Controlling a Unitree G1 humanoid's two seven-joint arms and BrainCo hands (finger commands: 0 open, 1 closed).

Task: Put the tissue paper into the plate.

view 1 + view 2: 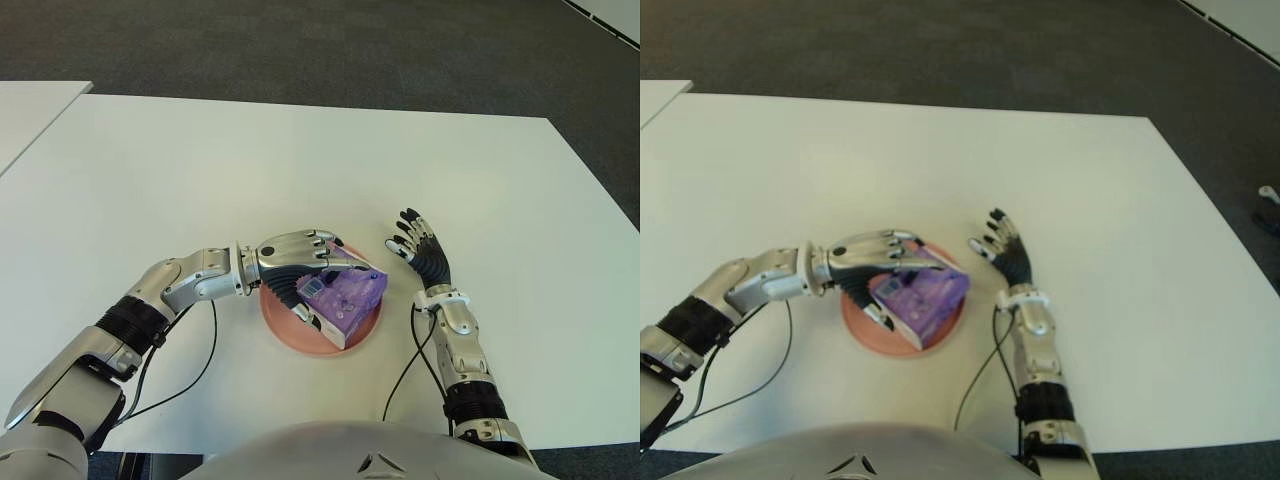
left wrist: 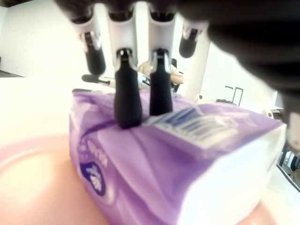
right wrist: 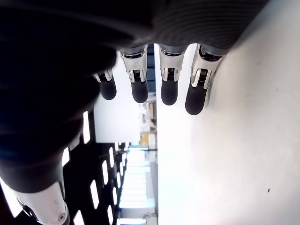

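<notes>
- Tissue paper pack (image 1: 345, 298): a soft purple plastic-wrapped block with a white end face and a barcode label on its top. It sits inside the plate (image 1: 283, 325), slightly tilted.
- Its long axis runs diagonally across the plate, from the far right, nearer the right hand, to the near left, nearer the robot's body. The white end face points toward the robot.
- The plate is round, shallow and pink, smooth in finish. It lies on the white surface (image 1: 200, 170) in front of the robot's torso.
- Left hand (image 1: 300, 258): it reaches in from the left with the forearm nearly level and the back of the hand upward. Its fingers (image 2: 127, 101) are curled down over the pack, and the left wrist view shows two dark fingertips over the pack's top by the barcode label. The thumb shows at the pack's left side, and the hand is opening to let go of the pack.
- Right hand (image 1: 420, 250): it shows just to the right of the plate, apart from it, with the forearm running away from the body. Its fingers (image 3: 168, 89) are extended and slightly spread, holding nothing.
- Both hands have silver metal backs and silver fingers with smooth black tips. Thin black cables trail from each forearm over the surface.
</notes>
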